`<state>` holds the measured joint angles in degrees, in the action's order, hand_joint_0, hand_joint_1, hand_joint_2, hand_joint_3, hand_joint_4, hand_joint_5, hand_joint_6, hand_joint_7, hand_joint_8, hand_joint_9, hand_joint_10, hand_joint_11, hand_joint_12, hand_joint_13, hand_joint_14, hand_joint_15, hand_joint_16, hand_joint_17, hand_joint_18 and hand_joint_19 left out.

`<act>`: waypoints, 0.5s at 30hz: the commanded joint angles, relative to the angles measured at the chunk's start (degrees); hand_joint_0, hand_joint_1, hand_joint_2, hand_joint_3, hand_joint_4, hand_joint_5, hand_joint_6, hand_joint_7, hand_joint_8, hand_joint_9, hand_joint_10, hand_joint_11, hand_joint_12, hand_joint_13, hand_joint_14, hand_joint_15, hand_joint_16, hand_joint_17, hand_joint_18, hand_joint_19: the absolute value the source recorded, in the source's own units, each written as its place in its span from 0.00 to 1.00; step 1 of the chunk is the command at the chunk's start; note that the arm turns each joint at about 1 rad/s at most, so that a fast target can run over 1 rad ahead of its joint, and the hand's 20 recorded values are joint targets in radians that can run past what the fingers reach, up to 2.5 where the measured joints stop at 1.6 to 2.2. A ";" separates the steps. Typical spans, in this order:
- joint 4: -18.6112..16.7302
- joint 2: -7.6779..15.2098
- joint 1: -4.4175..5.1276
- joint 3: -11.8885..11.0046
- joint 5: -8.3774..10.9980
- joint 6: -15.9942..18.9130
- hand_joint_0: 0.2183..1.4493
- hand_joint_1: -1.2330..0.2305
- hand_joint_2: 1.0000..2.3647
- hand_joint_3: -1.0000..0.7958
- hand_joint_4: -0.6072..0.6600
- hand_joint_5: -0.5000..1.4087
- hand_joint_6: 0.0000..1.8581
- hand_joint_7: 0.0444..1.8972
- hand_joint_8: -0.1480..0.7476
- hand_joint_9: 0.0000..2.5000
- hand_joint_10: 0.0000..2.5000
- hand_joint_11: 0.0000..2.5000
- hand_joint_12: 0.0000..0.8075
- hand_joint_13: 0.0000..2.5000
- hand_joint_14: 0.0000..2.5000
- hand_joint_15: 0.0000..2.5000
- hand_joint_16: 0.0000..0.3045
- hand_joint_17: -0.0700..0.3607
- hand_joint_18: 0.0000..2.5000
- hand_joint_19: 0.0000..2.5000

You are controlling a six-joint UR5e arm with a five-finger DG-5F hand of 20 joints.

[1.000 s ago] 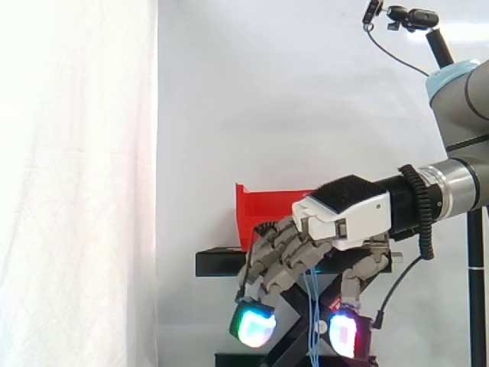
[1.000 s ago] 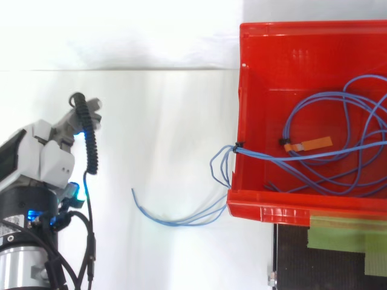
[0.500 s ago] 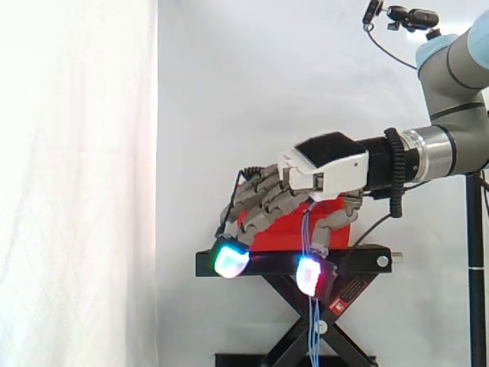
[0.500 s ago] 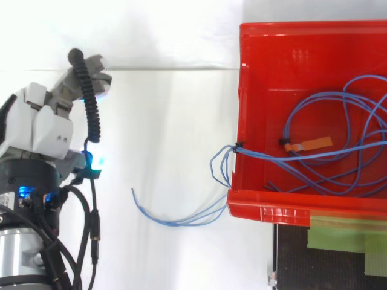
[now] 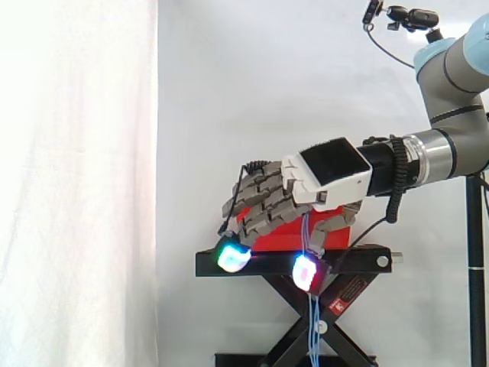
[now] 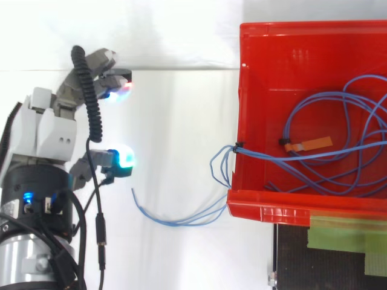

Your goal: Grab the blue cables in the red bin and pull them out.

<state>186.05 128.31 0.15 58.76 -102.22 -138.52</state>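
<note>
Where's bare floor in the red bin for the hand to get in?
Bare: the red bin's top-left floor in the top view, bordered by its top and left walls and the blue cables' loops. Crowded: right and lower floor, cable loops with an orange tag; strands also drape over the left wall.

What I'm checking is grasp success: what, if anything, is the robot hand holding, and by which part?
Nothing: the robot hand is open, clear of the blue cables trailing from the red bin.

The hand (image 5: 327, 174) has a white shell with a black textured panel on its back and grey segmented fingers (image 5: 260, 202). Its thick pads (image 5: 233, 258) glow cyan-green and magenta-red. Behind the hand, a silver wrist ring (image 5: 432, 157) meets the grey arm (image 5: 458, 69), which has pale blue caps.
</note>
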 commanded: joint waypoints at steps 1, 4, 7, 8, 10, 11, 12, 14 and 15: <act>2.57 0.01 -0.50 0.04 -0.08 -1.53 0.42 0.20 0.00 0.00 0.65 0.59 0.01 0.29 0.48 0.29 0.01 0.15 0.47 0.20 0.00 0.11 0.18 0.45 0.17 0.15; 3.89 0.01 -1.12 0.04 -0.26 -2.23 0.42 0.20 0.00 0.00 0.65 0.59 0.01 0.29 0.48 0.29 0.01 0.15 0.47 0.20 0.00 0.11 0.18 0.44 0.17 0.15; 5.64 0.01 -1.82 0.04 -0.52 -3.03 0.43 0.19 0.00 0.00 0.65 0.59 0.01 0.29 0.48 0.29 0.01 0.15 0.47 0.20 0.00 0.11 0.18 0.44 0.17 0.15; 6.00 0.01 -1.99 0.04 -0.70 -3.11 0.43 0.19 0.00 0.00 0.65 0.59 0.01 0.29 0.48 0.29 0.01 0.15 0.47 0.20 0.00 0.11 0.18 0.44 0.17 0.15; 7.40 0.01 -2.43 0.04 -1.22 -3.82 0.43 0.19 0.00 0.00 0.65 0.59 0.01 0.29 0.48 0.29 0.01 0.15 0.47 0.20 0.00 0.11 0.18 0.44 0.17 0.15; 7.58 -0.08 -2.52 0.04 -1.31 -3.99 0.43 0.19 0.00 0.00 0.65 0.59 0.01 0.29 0.48 0.29 0.01 0.15 0.46 0.20 0.00 0.11 0.18 0.44 0.16 0.15; 7.58 -0.08 -2.70 -0.05 -1.31 -4.52 0.43 0.19 0.00 0.00 0.64 0.59 0.01 0.29 0.48 0.29 0.01 0.15 0.46 0.20 0.00 0.11 0.18 0.44 0.16 0.15; 7.40 -0.08 -2.96 -0.05 -1.40 -5.05 0.43 0.19 0.00 0.00 0.65 0.60 0.01 0.28 0.48 0.29 0.01 0.15 0.46 0.20 0.00 0.11 0.18 0.44 0.16 0.14; 7.31 -0.08 -3.05 -0.05 -1.49 -5.22 0.43 0.18 0.00 0.00 0.64 0.60 0.01 0.29 0.48 0.29 0.01 0.15 0.46 0.20 0.00 0.11 0.18 0.44 0.16 0.15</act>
<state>193.29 128.26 -2.51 58.75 -103.50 -142.95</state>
